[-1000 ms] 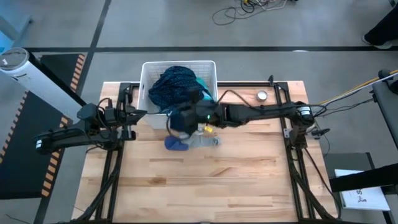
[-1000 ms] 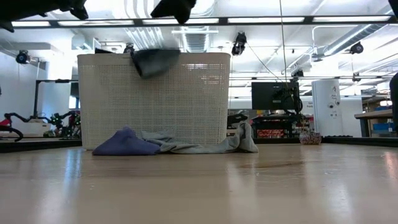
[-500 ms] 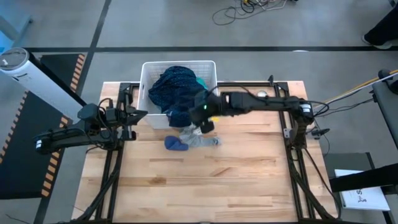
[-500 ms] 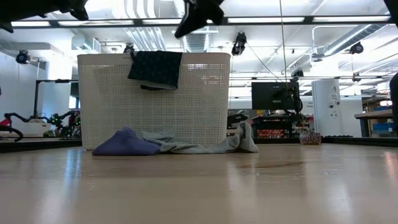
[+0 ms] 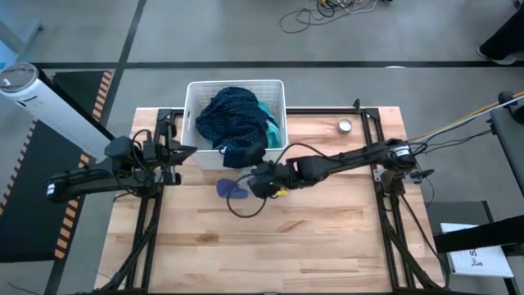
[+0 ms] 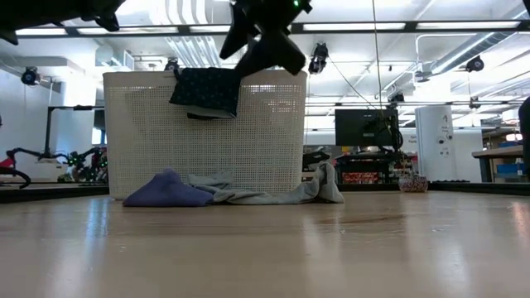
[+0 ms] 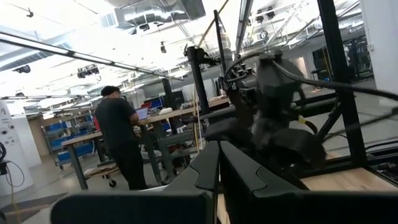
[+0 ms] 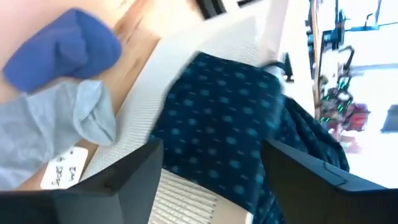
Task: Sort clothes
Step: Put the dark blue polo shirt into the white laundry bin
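From above, the right gripper [image 5: 260, 182] is seen stretched at rim height over the grey garment [image 5: 274, 185] at six o'clock of the basket [image 5: 196, 90], wide open and empty, open table beyond; the left gripper [image 7: 217, 163] is seen shut, parked at nine o'clock.

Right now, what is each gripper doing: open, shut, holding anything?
Left gripper: shut, holding nothing, parked at the table's left edge.
Right gripper: open, empty, above the grey garment.
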`<move>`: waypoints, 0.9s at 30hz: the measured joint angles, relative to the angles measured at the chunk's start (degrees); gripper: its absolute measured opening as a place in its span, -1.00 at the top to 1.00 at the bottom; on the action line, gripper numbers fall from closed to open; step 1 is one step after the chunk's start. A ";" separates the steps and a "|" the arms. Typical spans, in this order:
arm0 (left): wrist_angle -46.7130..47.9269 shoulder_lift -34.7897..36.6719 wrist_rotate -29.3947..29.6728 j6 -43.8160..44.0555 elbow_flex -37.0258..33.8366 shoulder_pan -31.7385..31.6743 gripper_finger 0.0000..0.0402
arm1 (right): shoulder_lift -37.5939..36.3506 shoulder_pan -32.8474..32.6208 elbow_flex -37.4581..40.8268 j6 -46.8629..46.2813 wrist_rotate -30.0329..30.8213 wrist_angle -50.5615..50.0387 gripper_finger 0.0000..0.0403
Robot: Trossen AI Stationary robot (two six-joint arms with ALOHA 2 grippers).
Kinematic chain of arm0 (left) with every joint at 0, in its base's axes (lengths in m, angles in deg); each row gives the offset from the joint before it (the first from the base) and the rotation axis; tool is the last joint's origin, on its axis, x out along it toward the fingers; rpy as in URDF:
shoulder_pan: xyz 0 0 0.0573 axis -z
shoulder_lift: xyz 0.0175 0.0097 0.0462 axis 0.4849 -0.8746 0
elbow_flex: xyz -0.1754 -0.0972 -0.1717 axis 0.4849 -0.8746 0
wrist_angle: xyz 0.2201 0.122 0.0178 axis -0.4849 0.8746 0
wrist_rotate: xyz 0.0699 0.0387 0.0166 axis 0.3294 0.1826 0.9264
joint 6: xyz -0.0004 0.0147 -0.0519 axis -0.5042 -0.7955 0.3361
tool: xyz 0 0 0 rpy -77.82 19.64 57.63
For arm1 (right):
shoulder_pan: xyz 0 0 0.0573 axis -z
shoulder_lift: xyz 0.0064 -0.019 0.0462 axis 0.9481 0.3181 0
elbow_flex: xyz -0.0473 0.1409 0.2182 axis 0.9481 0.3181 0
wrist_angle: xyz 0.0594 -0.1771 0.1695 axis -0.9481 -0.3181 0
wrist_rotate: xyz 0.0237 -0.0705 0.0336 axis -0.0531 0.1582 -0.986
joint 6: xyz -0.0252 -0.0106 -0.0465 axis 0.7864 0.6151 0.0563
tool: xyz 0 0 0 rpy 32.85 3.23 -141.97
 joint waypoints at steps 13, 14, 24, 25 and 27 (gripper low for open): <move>0.00 -1.75 0.09 -1.47 0.00 0.00 1.00 | 0.07 -1.22 10.19 14.35 5.82 13.67 -0.22; 0.00 -1.84 0.09 -1.47 0.00 0.00 1.00 | 0.08 -1.20 10.66 15.40 5.84 15.14 -0.21; -0.31 -1.85 0.13 -1.49 0.00 0.00 1.00 | 1.00 -0.11 12.45 19.80 2.89 19.31 -0.13; -0.31 -1.87 0.13 -1.50 0.00 0.00 1.00 | 1.49 -0.12 12.45 20.08 2.87 19.76 -0.13; -0.57 -2.09 0.13 -1.74 0.00 0.00 1.00 | 3.05 -0.26 11.99 21.34 2.82 20.75 -0.13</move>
